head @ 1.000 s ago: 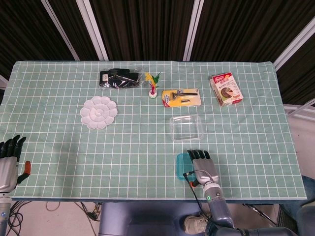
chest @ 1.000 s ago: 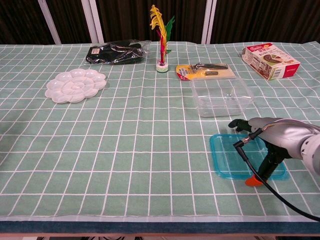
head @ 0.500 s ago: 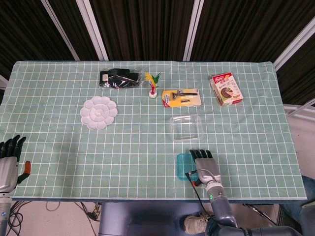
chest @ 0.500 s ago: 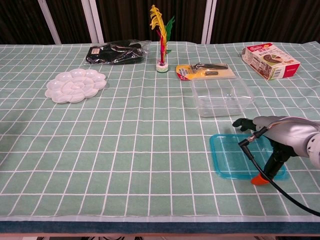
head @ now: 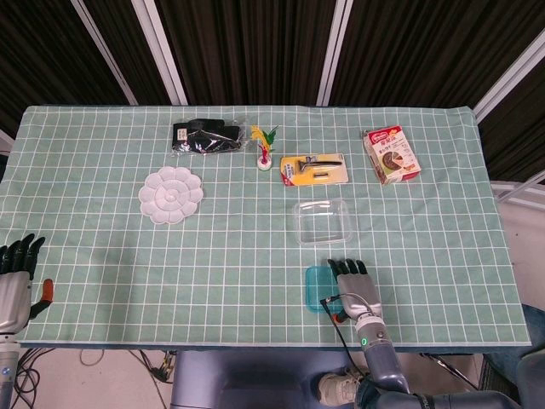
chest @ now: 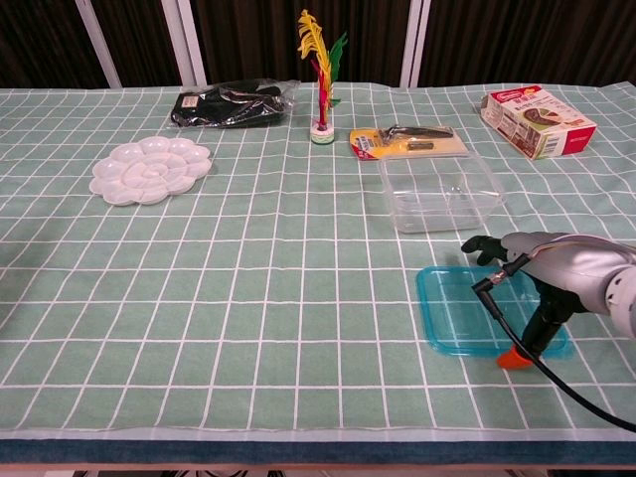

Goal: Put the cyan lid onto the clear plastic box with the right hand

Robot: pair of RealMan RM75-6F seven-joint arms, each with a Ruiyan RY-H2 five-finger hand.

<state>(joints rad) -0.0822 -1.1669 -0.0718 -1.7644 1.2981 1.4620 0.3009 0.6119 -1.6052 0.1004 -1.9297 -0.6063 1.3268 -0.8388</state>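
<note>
The cyan lid (chest: 467, 318) lay flat near the bench edge, just before the clear plastic box (chest: 439, 191). The right hand (chest: 556, 268) hovered over it, fingers spread, thumb down. Hooking the lid's right edge looked wise.

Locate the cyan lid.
The cyan lid lies flat on the table's near right, just in front of the clear plastic box, under the right hand.

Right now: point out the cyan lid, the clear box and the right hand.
cyan lid (chest: 452, 320), chest view, bare left part of its top.
clear box (chest: 439, 192), chest view, middle of its open inside.
right hand (head: 355, 287), head view, back of the hand.
</note>
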